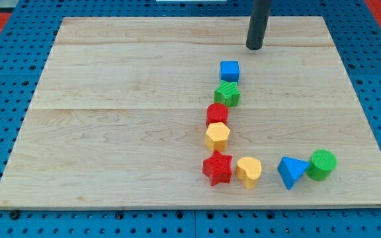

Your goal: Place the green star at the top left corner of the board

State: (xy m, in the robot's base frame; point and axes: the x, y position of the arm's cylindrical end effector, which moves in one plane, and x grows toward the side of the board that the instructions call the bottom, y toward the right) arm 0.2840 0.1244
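Just above the blue cube, my tip [254,47] rests on the board, with no fingers on this rod to open or clench.

Below it a column of blocks runs down the board [111,132]: blue cube [229,71], then the green star [227,94] just beneath and nearly touching it, right of the board's centre and well apart from the top left corner. Under the star sit a red cylinder [217,114] and a yellow hexagon [217,136], touching each other. Lower lie a red star [217,168] and a yellow heart [249,171], side by side, then a blue triangle [291,171] beside a green cylinder [321,164] toward the view's right. Blue pegboard bench [5,79] surrounds the board.
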